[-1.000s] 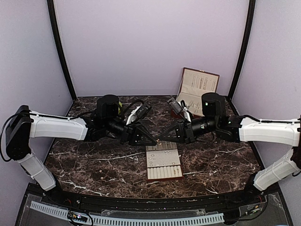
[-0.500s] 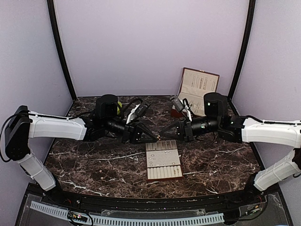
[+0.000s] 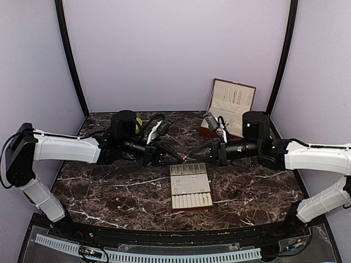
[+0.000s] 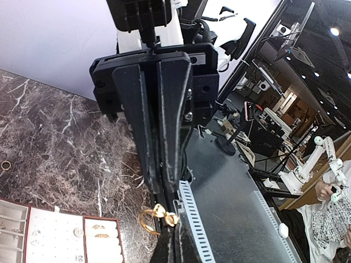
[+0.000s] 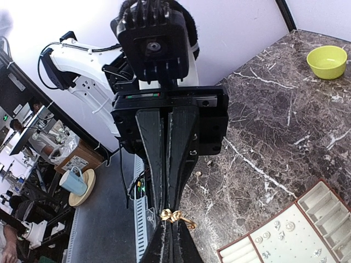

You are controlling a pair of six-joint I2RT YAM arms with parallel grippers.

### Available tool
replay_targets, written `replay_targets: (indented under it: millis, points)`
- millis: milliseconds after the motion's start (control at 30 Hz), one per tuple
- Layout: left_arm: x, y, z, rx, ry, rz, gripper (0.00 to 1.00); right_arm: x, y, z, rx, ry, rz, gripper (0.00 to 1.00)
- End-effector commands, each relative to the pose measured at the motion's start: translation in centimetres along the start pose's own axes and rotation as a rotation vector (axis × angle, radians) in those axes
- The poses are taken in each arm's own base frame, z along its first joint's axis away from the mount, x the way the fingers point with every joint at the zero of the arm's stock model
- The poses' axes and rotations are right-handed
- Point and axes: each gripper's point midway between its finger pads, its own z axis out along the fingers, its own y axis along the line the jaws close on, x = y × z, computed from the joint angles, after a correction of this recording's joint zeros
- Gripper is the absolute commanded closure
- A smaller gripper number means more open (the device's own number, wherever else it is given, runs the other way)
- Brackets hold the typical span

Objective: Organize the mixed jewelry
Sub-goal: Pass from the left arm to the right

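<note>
Meeting tip to tip over the far edge of the beige slotted tray (image 3: 197, 181), the left gripper (image 3: 176, 159) and right gripper (image 3: 193, 158) (both narrow) have a small gold knotted ring (image 4: 159, 216) between them, pinched by the left one only.

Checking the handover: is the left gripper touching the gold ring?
Touching. The left wrist view shows the gold ring pinched at the left gripper's closed fingertips.

We are looking at a robotics lab: lavender panels (image 3: 175, 55) are enclosing the marble surface (image 3: 109, 192), and beyond the surface's near edge another white robot arm (image 4: 327, 156), equipment stands (image 4: 233, 134), ceiling lights (image 4: 335, 31) and a mug (image 5: 73, 182) are showing.
</note>
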Motion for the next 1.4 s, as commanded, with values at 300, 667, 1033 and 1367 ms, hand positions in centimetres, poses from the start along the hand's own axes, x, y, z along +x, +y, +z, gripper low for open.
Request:
replay_targets:
  millis: [300,667,1033,1367]
  points:
    - [-1.2,-2.8,-0.6,0.101,-0.011,0.034,1.0,0.1,1.2,0.1,-0.134,0.0,-0.038,0.69]
    - [-1.4,-3.3,-0.5,0.135,-0.004,0.02,1.0,0.0,2.1,0.7,-0.185,0.023,-0.065,0.68]
    - [-1.5,-3.5,-0.4,0.145,-0.006,0.018,1.0,-0.2,2.4,1.4,-0.208,0.03,-0.08,0.73]
    - [-1.5,-3.3,-0.4,0.144,-0.012,0.014,1.0,-0.4,2.9,1.6,-0.24,0.025,-0.083,0.8]
